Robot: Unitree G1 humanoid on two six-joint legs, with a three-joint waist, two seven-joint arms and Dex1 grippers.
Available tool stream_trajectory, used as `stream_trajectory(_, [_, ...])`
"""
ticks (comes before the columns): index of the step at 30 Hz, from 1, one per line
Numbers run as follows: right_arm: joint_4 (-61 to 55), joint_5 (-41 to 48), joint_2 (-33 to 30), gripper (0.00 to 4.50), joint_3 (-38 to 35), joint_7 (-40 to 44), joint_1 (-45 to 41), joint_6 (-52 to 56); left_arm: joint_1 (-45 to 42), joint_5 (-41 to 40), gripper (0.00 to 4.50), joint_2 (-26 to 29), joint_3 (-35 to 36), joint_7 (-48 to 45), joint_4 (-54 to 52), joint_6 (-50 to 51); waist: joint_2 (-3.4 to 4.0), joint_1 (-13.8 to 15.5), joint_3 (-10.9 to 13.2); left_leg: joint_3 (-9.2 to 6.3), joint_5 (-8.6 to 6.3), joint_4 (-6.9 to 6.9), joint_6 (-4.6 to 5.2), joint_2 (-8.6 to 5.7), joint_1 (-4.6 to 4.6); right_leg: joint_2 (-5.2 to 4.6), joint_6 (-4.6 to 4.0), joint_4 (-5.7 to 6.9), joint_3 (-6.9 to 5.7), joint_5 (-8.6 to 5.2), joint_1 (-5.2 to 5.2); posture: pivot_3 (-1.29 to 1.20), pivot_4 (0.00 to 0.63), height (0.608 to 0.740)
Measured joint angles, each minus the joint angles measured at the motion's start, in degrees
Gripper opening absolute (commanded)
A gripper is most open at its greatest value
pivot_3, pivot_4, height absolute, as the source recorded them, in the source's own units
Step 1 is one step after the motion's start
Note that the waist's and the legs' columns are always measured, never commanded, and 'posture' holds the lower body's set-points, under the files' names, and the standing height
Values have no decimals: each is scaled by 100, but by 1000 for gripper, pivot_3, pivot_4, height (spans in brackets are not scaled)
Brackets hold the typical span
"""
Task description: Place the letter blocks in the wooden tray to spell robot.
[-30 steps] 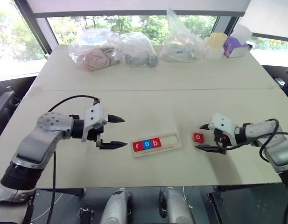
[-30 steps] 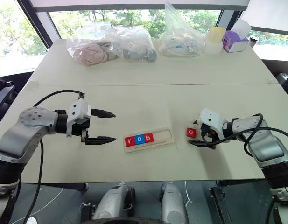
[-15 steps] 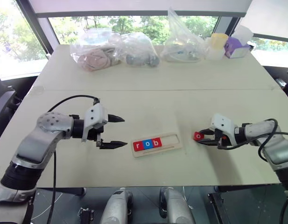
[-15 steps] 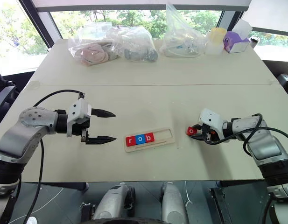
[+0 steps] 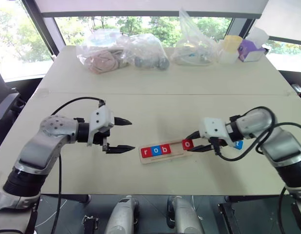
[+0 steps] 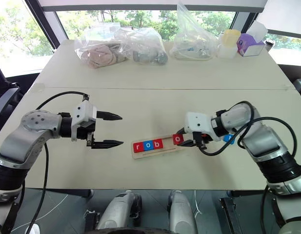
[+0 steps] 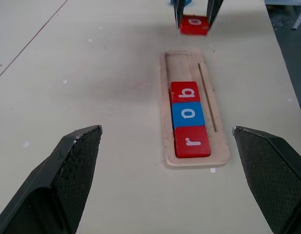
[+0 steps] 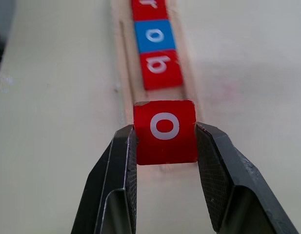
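Note:
The wooden tray [image 5: 178, 147] lies on the table in front of me, holding a red r [image 5: 146, 152], a blue o [image 5: 155, 150] and a red b [image 5: 165, 148] side by side. My right gripper [image 5: 190, 144] is shut on a red o block [image 8: 165, 130], held just over the tray's empty right end. A blue block [image 5: 239, 144] lies on the table behind my right wrist, partly hidden by it. My left gripper [image 5: 132, 134] hovers to the left of the tray, open and holding nothing.
Clear plastic bags [image 5: 99, 56] of items line the table's far side, with a yellow-lidded container [image 5: 228, 46] and a purple box [image 5: 250, 48] at the far right. The table's front edge runs close below the tray.
My right gripper shut on the red o block and carried it up and left to the tray's right end. That uncovered the blue block behind it. The left arm stayed still.

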Motion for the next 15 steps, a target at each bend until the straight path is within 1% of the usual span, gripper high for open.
stream_trajectory(6, [505, -255, 408, 1117, 373, 69, -318, -265, 41, -23, 4500, 1, 4, 103, -148, 40, 0, -5, 0, -1, 1, 0, -1, 1, 1, 2, 0, 4, -1, 1, -1, 0, 150, 740])
stream_trajectory(13, [935, -468, 787, 1117, 507, 56, -528, -400, 80, -46, 4500, 1, 4, 205, -239, 118, 0, -8, 0, 0, 2, 0, -1, 0, 2, 4, 2, 6, 0, 2, 1, 0, 150, 740])
stream_trajectory(15, [975, -486, 813, 1117, 587, 60, -528, -411, 80, -48, 4500, 1, 4, 228, -258, 127, 0, -3, 0, -1, 2, 0, -1, 0, 2, 4, 4, 6, -1, 3, 1, 0, 150, 740])
